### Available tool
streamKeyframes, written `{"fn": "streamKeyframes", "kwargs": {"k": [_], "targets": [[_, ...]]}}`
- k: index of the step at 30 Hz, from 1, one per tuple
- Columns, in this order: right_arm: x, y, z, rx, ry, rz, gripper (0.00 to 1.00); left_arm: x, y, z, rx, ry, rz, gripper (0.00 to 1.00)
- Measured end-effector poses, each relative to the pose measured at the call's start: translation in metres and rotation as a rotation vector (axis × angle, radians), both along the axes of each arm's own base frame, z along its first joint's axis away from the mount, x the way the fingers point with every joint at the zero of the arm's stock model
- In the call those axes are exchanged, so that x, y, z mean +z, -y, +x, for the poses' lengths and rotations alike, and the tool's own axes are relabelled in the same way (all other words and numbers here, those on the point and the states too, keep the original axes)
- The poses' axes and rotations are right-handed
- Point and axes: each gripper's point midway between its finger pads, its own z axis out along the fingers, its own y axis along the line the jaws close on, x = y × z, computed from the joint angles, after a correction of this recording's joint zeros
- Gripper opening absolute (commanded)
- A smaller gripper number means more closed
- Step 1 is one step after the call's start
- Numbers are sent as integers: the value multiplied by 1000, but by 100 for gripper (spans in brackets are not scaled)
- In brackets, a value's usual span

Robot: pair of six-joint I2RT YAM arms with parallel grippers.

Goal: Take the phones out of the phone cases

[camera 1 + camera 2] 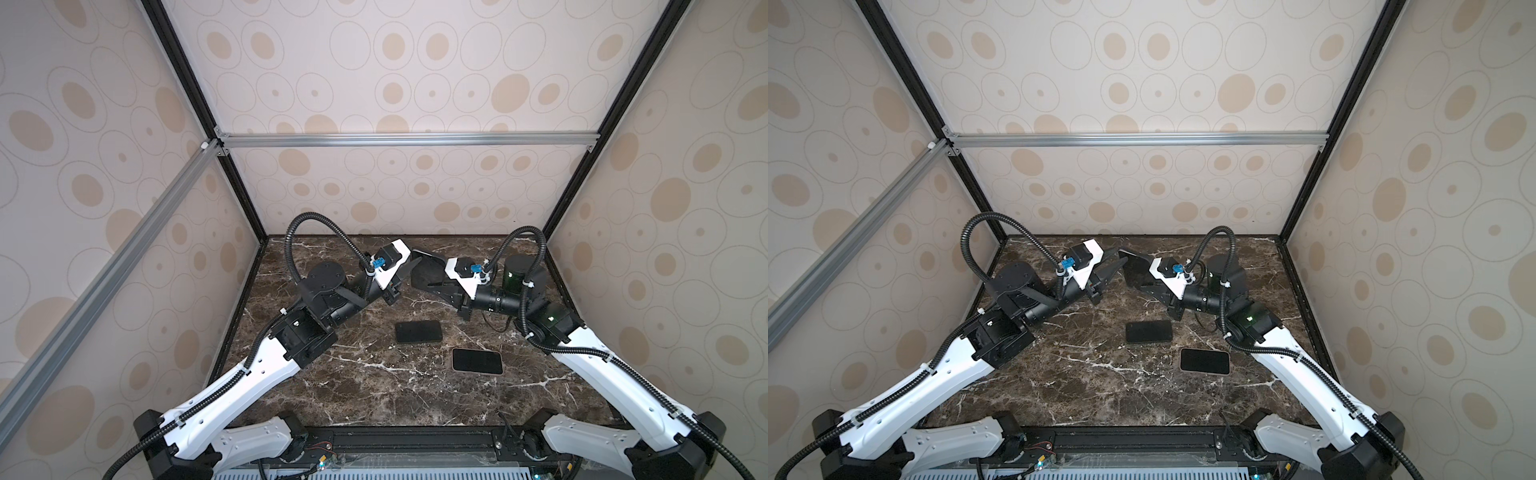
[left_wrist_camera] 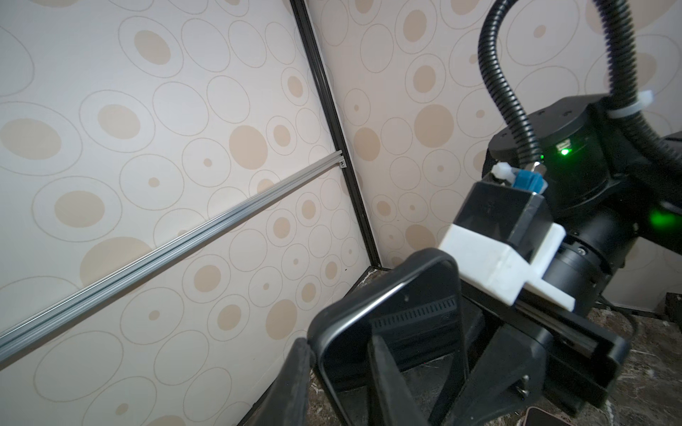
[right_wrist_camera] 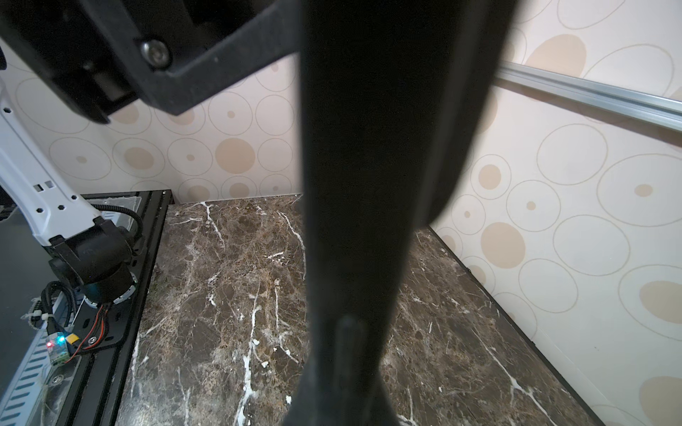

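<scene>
Phone (image 2: pixel 413 332) isn't out yet afaict. It sits inside the black phone case (image 2: pixel 332 313), and the pair is held up in the air at the back, above the worktop (image 1: pixel 374 395), between the two arms. Right pincer (image 1: pixel 428 284) is clamped tight on the case edge nearest it. Left pincer (image 1: pixel 411 264) has a narrow gap, one finger over the screen and one behind the case corner, and it's opening at that corner imo. Looks like the peel is only starting, can't tell if the rim has popped anywhere. Left to do: work the rim off, pull the phone free.

Count: 1 cased phone in the air. 2 more lie flat mid-worktop, a black phone (image 1: pixel 417 331) and a pale-rimmed phone (image 1: pixel 477 360), near each other, not touching. 2 arms, 2 pincers.
</scene>
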Motion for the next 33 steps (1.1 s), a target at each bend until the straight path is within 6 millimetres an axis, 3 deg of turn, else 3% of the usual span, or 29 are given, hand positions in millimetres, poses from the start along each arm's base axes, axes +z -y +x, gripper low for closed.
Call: {"fn": "streamKeyframes", "kwargs": {"k": [33], "targets": [[-12, 3, -6, 18, -23, -50, 0, -15, 9, -2, -174, -74, 74, 38]]}}
